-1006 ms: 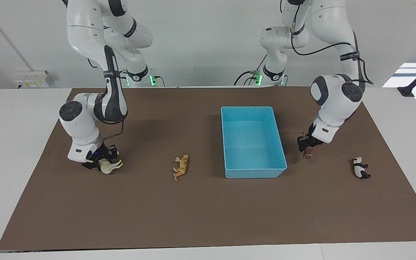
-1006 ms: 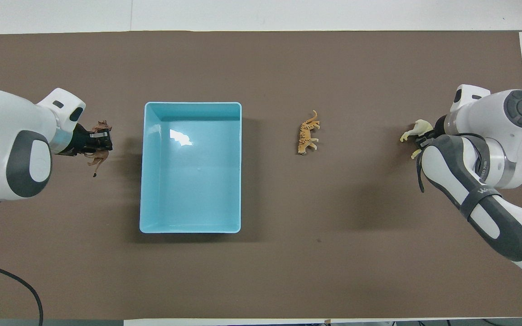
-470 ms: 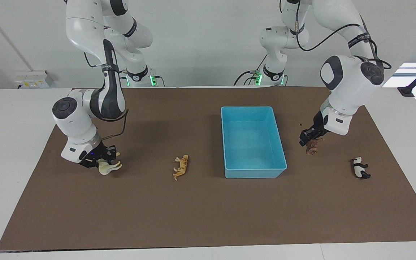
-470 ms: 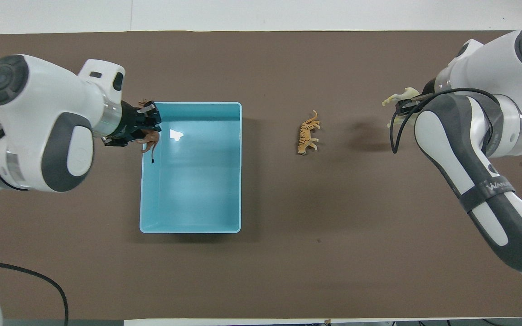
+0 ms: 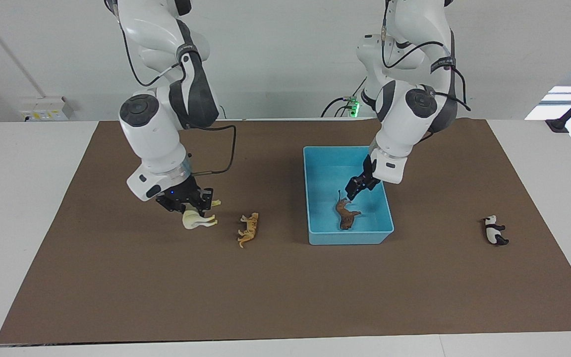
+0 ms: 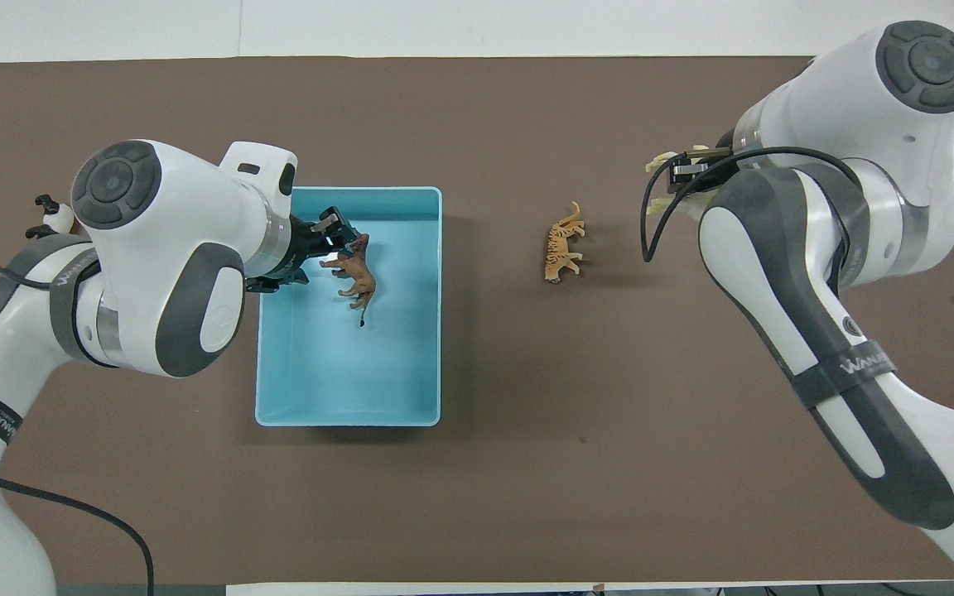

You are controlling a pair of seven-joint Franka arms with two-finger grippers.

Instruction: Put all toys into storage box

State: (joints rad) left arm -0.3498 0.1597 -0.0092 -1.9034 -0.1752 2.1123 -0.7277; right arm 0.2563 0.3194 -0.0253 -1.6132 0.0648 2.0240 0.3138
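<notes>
My right jaws pinched the horse; my left jaws, spread, hung over the lion in the box; my arm half-hid the panda.

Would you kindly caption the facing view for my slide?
Left gripper over the storage box holding the lion; right gripper carries the horse.

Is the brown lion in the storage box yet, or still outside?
In. The lion lies on the storage box floor, apart from the left end effector above it.

The storage box is bare apart from the lion beneath the left gripper. The tiger lies between the box and the right gripper.
</notes>
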